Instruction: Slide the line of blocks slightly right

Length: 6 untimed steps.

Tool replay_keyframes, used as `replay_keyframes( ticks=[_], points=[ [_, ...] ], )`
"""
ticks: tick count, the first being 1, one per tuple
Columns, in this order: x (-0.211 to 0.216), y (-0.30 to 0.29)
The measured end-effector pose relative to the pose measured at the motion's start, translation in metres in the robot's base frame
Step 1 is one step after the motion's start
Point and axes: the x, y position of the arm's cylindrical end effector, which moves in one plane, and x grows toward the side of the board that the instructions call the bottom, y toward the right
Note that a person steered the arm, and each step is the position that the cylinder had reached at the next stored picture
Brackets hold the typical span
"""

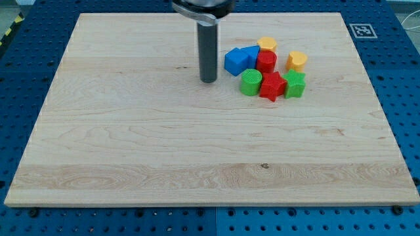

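Note:
My tip (209, 80) rests on the wooden board (131, 144), just left of a cluster of blocks near the view's top right. Nearest it is a blue cube (235, 61), with a second blue block (251, 54) touching behind. A red cylinder (266, 61) stands to their right, with a yellow block (267, 44) above it. A yellow heart-like block (296, 61) sits apart at the right. Below lies a row: a green cylinder (250, 82), a red star-like block (272, 86), a green star-like block (294, 84). The tip touches no block.
A blue perforated table (400, 78) surrounds the board. A black-and-white marker tag (361, 30) sits off the board's top right corner. The arm's dark mount (202, 6) shows at the view's top edge.

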Motion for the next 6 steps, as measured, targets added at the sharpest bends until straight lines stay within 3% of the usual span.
replay_keyframes(
  ticks=[3,6],
  points=[
    [0.05,0.067],
    [0.073,0.121]
  ],
)
